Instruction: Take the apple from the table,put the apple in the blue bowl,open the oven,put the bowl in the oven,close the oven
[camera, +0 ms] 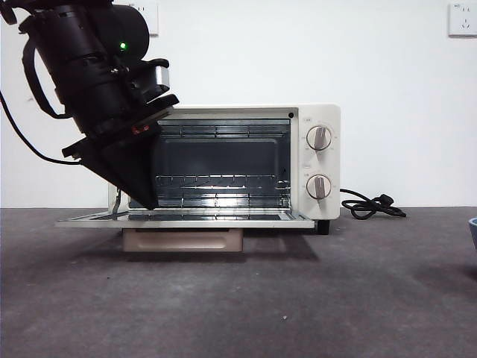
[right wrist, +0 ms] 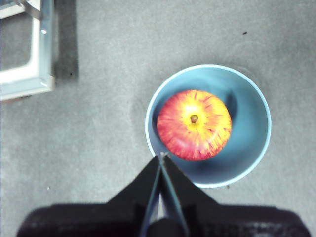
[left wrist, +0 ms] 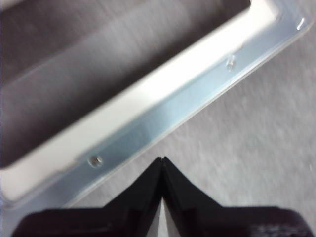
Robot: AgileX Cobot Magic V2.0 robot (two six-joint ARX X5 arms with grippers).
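The oven (camera: 313, 160) stands open, its door (camera: 186, 219) folded down flat and level, racks showing inside. My left gripper (camera: 149, 200) hangs shut at the door's left end, near the opening. In the left wrist view it (left wrist: 162, 159) is just above the door's metal frame (left wrist: 163, 118), holding nothing. The apple (right wrist: 194, 124) lies stem up in the blue bowl (right wrist: 247, 148) on the table (right wrist: 98, 148). My right gripper (right wrist: 162, 155) hovers shut over the bowl's rim. In the front view only a sliver of the blue bowl (camera: 473, 231) shows at the right edge.
The door's beige handle (camera: 182, 239) hangs below the lowered door. A black cord (camera: 373, 205) lies coiled to the right of the oven. A corner of the open door (right wrist: 29, 74) shows in the right wrist view, apart from the bowl.
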